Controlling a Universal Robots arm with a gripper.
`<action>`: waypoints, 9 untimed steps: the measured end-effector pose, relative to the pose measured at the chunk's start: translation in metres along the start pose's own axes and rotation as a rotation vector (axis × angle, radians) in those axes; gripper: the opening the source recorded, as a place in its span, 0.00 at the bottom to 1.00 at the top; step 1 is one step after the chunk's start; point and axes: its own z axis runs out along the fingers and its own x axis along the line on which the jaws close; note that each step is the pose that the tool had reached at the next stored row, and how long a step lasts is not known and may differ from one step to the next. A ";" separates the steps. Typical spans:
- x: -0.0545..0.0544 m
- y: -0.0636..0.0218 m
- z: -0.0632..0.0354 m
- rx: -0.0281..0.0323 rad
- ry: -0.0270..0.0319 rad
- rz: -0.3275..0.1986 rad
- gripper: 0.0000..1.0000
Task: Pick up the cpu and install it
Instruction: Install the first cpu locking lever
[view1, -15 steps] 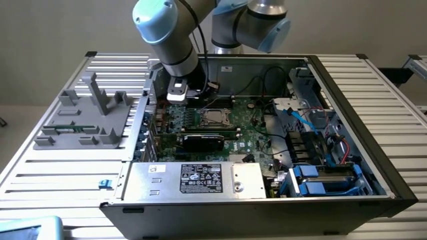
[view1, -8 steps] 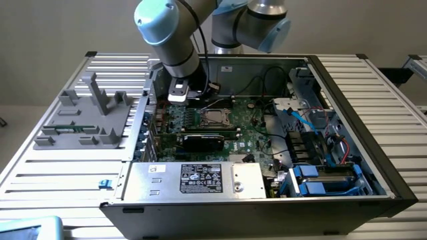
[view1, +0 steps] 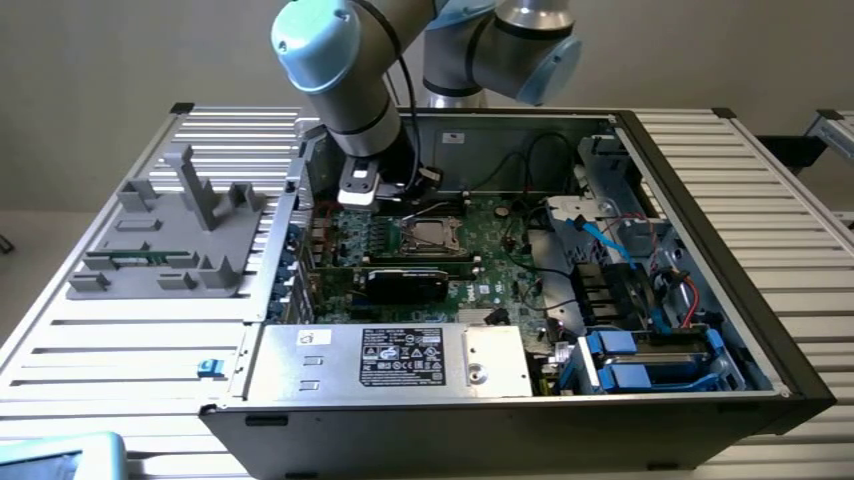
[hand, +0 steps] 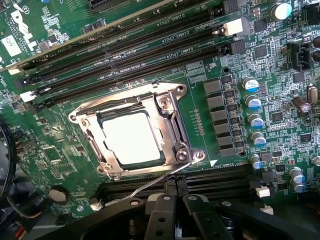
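The cpu (hand: 131, 137), a square chip with a bright shiny top, lies flat in the motherboard socket, framed by the metal retention bracket (hand: 167, 120). A thin wire lever (hand: 150, 182) runs from the socket's corner towards my fingers. In the exterior view the cpu (view1: 434, 236) sits mid-board inside the open computer case. My gripper (hand: 176, 196) is shut with nothing between its black fingers (hand: 162, 215); it hovers above the board just beside the socket. Seen from outside, the gripper (view1: 360, 203) hangs over the board to the exterior view's left of the socket.
Long memory slots (hand: 130, 47) run on both sides of the socket. A black expansion card (view1: 407, 282) and a silver box with a black label (view1: 400, 357) sit nearer the camera. Cables and blue drive bays (view1: 641, 365) fill the case's right. A grey fixture (view1: 174, 235) stands outside.
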 end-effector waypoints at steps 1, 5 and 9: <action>0.000 0.0000 0.0003 0.0000 0.0000 0.000 0.11; 0.001 0.0002 0.0015 0.0001 0.0006 0.002 0.11; 0.001 0.0005 0.0027 -0.0003 0.0015 0.004 0.11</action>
